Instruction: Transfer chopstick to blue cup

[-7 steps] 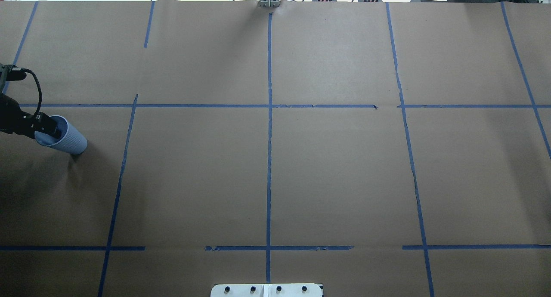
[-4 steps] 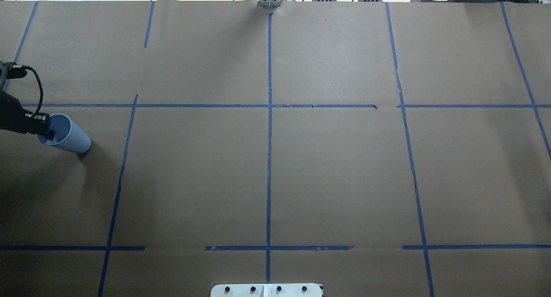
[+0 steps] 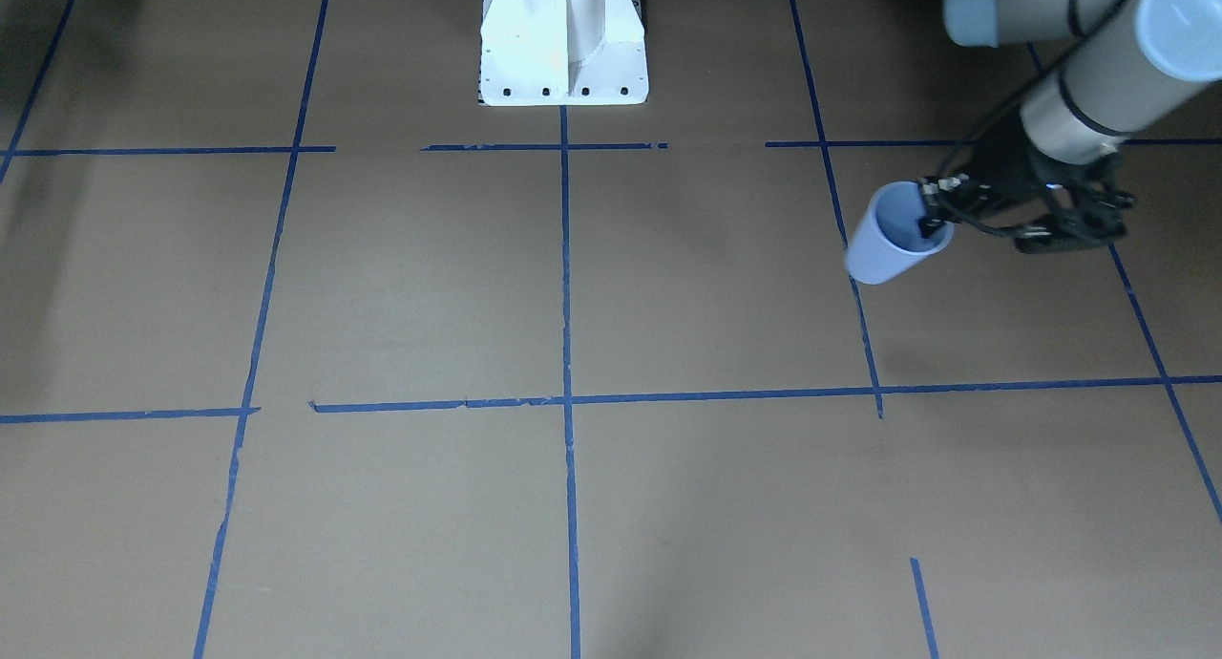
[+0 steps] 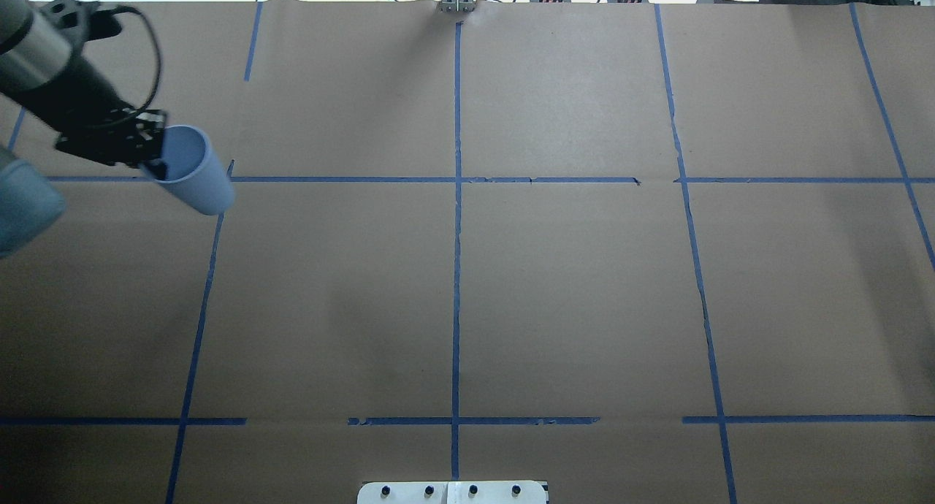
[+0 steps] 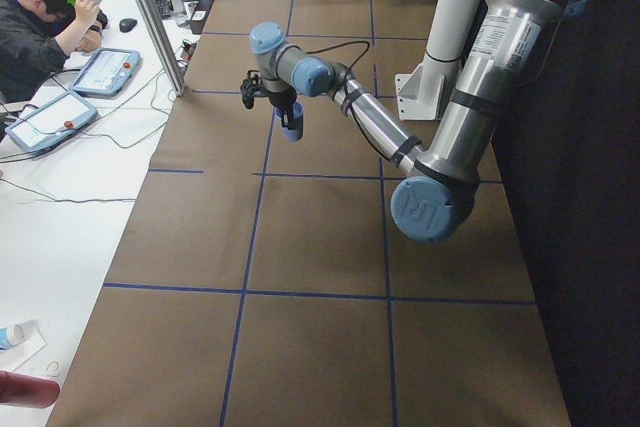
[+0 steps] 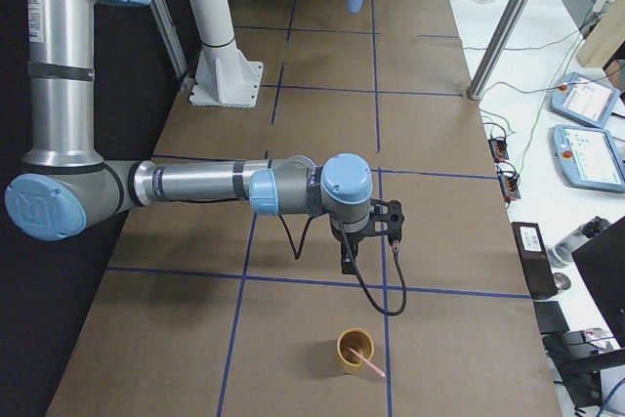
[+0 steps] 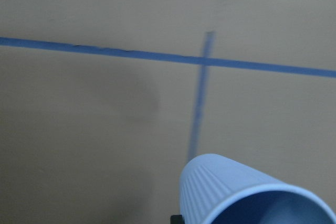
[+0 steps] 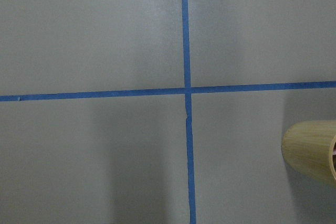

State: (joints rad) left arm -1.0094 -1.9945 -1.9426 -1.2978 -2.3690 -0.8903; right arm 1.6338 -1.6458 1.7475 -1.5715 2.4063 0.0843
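Note:
The blue cup (image 4: 196, 175) hangs tilted above the table, held by its rim in my left gripper (image 4: 156, 168), one finger inside and one outside. It also shows in the front view (image 3: 888, 244), the left wrist view (image 7: 247, 195) and the exterior left view (image 5: 290, 123). The pink chopstick (image 6: 371, 361) leans in a yellow cup (image 6: 354, 350) near the table's right end. My right gripper (image 6: 349, 263) hovers over the table just beyond that cup; I cannot tell whether it is open or shut.
The yellow cup's side (image 8: 311, 150) shows at the right edge of the right wrist view. Blue tape lines (image 4: 456, 197) cross the brown paper table. The white robot base (image 3: 563, 38) stands at the near middle edge. Operators' tablets lie off the far side.
My left arm has lifted the blue cup off the table and carried it farther away and to the right. The cup stays gripped by its rim.

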